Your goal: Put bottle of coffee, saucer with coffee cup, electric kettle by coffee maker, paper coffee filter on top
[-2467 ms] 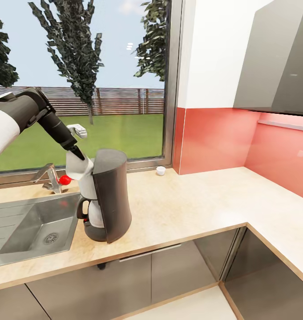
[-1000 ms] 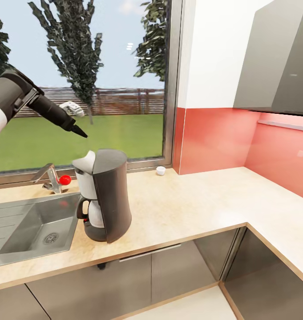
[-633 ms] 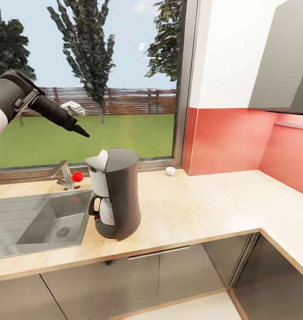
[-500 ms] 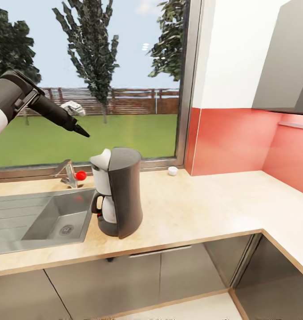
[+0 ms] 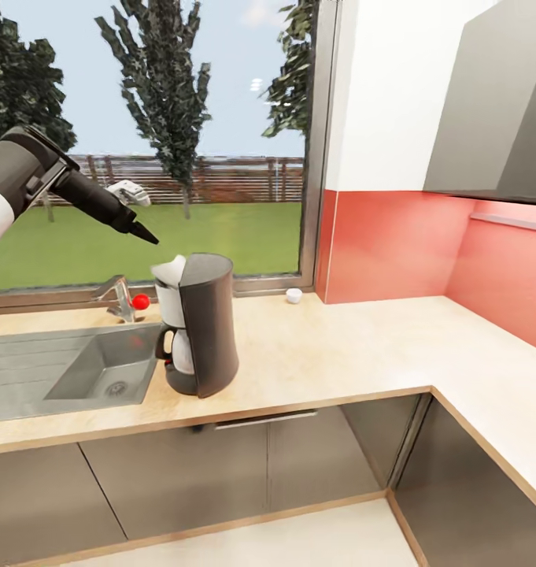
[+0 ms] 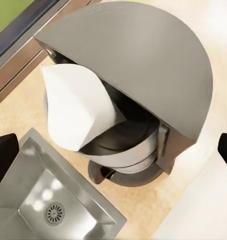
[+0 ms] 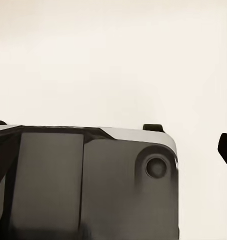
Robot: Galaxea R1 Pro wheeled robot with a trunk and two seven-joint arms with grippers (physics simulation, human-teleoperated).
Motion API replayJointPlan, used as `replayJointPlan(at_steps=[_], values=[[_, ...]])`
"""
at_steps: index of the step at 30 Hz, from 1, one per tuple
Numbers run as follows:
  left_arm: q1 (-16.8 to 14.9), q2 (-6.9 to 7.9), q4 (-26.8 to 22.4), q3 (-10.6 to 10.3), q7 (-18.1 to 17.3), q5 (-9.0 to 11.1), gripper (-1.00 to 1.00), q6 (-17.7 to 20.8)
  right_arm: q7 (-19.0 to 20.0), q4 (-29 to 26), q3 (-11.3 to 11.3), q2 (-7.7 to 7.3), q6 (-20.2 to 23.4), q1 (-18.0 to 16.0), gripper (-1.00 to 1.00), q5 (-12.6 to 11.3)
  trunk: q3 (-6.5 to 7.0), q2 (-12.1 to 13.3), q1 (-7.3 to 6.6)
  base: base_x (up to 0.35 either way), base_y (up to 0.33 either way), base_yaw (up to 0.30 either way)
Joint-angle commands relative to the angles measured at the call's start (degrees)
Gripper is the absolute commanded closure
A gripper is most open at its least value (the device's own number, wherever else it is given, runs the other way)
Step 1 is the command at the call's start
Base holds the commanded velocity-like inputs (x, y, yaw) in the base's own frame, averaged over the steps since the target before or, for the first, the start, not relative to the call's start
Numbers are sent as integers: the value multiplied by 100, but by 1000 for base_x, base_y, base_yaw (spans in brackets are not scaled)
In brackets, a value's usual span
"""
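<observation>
Coffee cup [image 5: 293, 295] is my best reading of the tiny white object at the back of the kitchen countertop [image 5: 346, 354], near the window frame and the red backsplash corner (too small to be sure). It lies well apart from the coffee maker [image 5: 198, 324], which stands upright beside the sink [image 5: 63, 372] with the paper coffee filter [image 6: 76, 107] already tucked into its white top. The left gripper [image 5: 134, 203] hangs in the air above and toward the sink side of the machine, jaws spread wide and empty; in the left wrist view the dark fingertips [image 6: 4, 152] sit at opposite edges with the filter between them, far below. So the cup lies across the machine from those jaws. The right gripper's jaws cannot be judged. Reaching the cup likely calls for a shift along the counter.
</observation>
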Motion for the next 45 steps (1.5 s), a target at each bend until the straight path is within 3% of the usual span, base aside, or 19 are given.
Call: replayJointPlan(at_steps=[1, 5, 7, 8, 9, 11, 14, 18, 27, 30, 32, 34, 38, 41, 45], values=[[-3, 4, -6, 38, -33, -57, -100, 58, -7, 0, 20, -2, -14, -3, -100, -2, -13, -13, 1, -244, -176, 0], [-1, 24, 33, 42, -33, -32, -100, 54, -7, 0, 20, -2, -11, -3, -100, -2, -13, -13, 1, -165, -115, 1], [3, 111, 51, 41, -33, 89, -100, 46, -7, 0, 20, -2, -10, -3, -100, 2, -13, -13, 1, -43, -29, 43], [5, 240, 60, 39, -33, 276, -100, 18, -7, 0, 20, -2, -10, -3, -100, -1, -13, -13, 1, -17, -12, 125], [27, 516, 74, 34, -37, 730, -100, -196, -7, 0, 20, -2, -11, -3, -100, 3, -13, -13, 1, -6, -4, 222], [156, 724, 79, 31, -43, 1023, -100, -482, -7, 0, 20, -2, -11, -3, -100, 4, -13, -13, 1, -3, -2, 248], [439, 935, 81, 32, -48, 1220, -100, -751, -7, 7, 20, -2, -10, -3, -100, 4, -13, -13, 1, -1, -1, 267], [708, 1129, 81, 31, -57, 1286, -100, -850, -7, 9, 20, -2, -10, -3, -100, 4, -13, -13, 1, 0, 0, 275], [1216, 1199, 81, 29, -45, 1421, -100, -1168, -7, 9, 20, 0, -10, -3, -100, 5, -13, -13, 1, 0, 0, 277], [1713, 1204, 73, 35, -44, 1420, -100, -1225, -7, 11, 21, 5, -10, -3, -100, 5, -13, -13, 1, 0, 0, 277], [2136, 1228, 73, 50, -42, 1427, -100, -1573, -7, 13, 25, 6, -10, -3, -100, 5, -13, -13, 1, 0, 0, 277], [2503, 1248, 73, 110, -46, 1594, -100, -2008, -7, 16, 27, 7, -10, -3, -100, 5, -13, -13, 1, 0, 0, 277], [3259, 1260, 65, 157, -42, 2450, -100, -2597, -7, 18, 29, 7, -10, -3, -100, 5, -13, -13, 1, -48, 0, 277], [3474, 1258, 70, 160, -42, 2686, -100, -3035, -7, 18, 29, 7, -10, -3, -100, 5, -13, -13, 1, -268, 0, 277], [3817, 1258, 65, 159, -78, 3046, -100, -3250, -7, 18, 29, 7, -10, -3, -100, 5, -13, -13, 1, -322, 0, 277]])
